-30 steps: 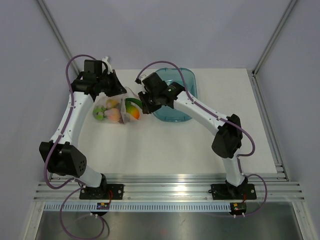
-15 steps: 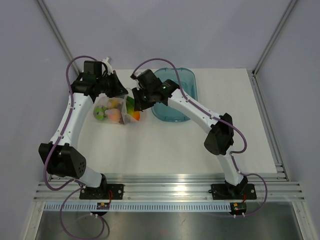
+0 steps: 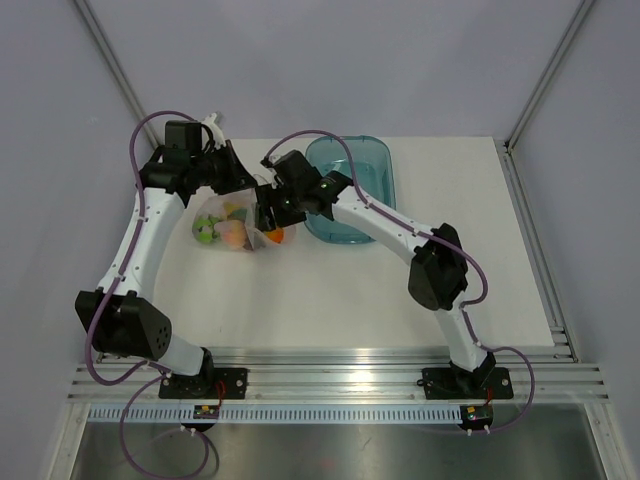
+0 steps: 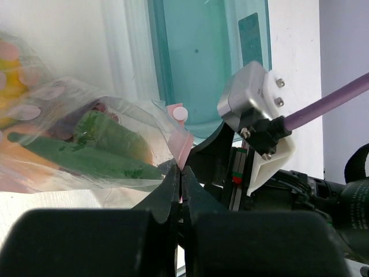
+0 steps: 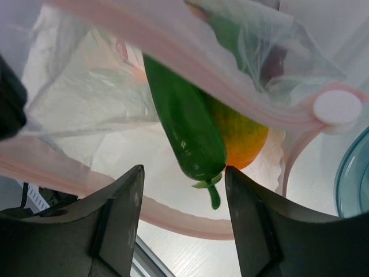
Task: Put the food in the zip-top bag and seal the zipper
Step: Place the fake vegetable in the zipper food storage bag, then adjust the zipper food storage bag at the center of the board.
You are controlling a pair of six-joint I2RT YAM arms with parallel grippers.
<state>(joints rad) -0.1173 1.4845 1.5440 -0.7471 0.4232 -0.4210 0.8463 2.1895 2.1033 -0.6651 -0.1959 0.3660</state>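
The clear zip-top bag (image 3: 228, 222) lies left of the teal tray with several toy fruits inside: a peach-pink one (image 3: 233, 234), a green one (image 3: 203, 231) and an orange-green mango (image 3: 273, 236) at its mouth. My left gripper (image 3: 243, 184) is shut on the bag's pink zipper edge (image 4: 183, 145), holding it up; its fingertips (image 4: 174, 178) pinch the strip. My right gripper (image 3: 263, 214) is open at the bag's mouth. In the right wrist view the mango (image 5: 190, 130) lies just beyond my open gripper (image 5: 183, 173), between the two zipper strips (image 5: 190, 53).
The translucent teal tray (image 3: 368, 165) stands right of the bag, also in the left wrist view (image 4: 207, 57). The right arm's wrist camera housing (image 4: 253, 109) is close beside the left gripper. Grey walls stand behind and to the sides.
My right gripper has moved left from the tray's edge to the bag's mouth. The bag has shifted slightly. The left gripper keeps its hold.
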